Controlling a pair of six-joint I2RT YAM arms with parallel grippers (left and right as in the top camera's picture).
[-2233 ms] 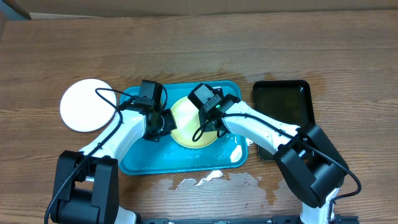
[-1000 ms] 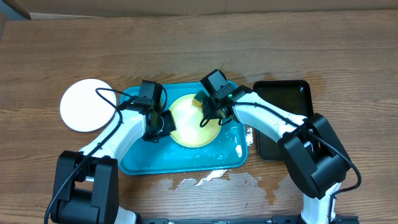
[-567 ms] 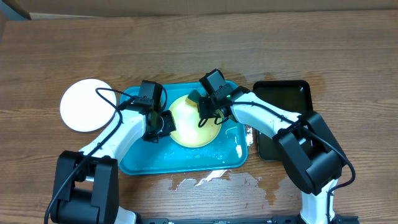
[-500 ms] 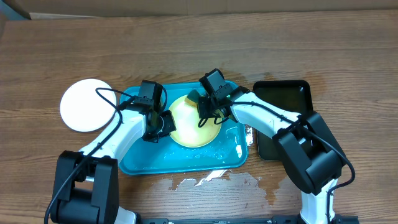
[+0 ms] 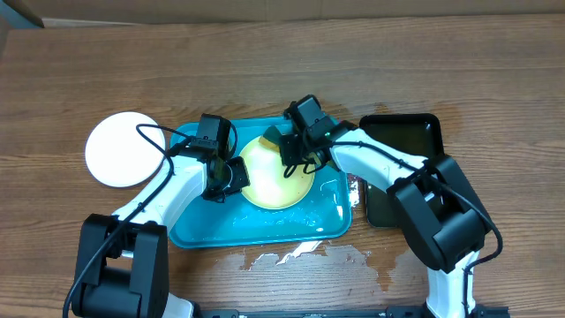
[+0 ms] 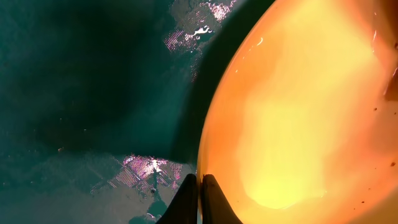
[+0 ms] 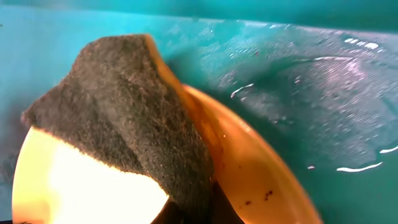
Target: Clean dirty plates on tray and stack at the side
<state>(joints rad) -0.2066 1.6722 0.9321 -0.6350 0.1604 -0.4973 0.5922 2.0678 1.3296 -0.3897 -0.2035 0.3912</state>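
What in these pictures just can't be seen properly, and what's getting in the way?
Overhead: the white plate may be one plate or a stack; seen straight down, its side is hidden.
Overhead: the right arm covers the near end of the black tray.
Right wrist: the sponge and the bottom edge hide the fingers of the right hand.
Left wrist: glare washes out the yellow plate, which runs off the frame.

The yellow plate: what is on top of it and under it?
A dark sponge lies on the plate, at its rim. The blue tray lies under it; that covered part is hidden.
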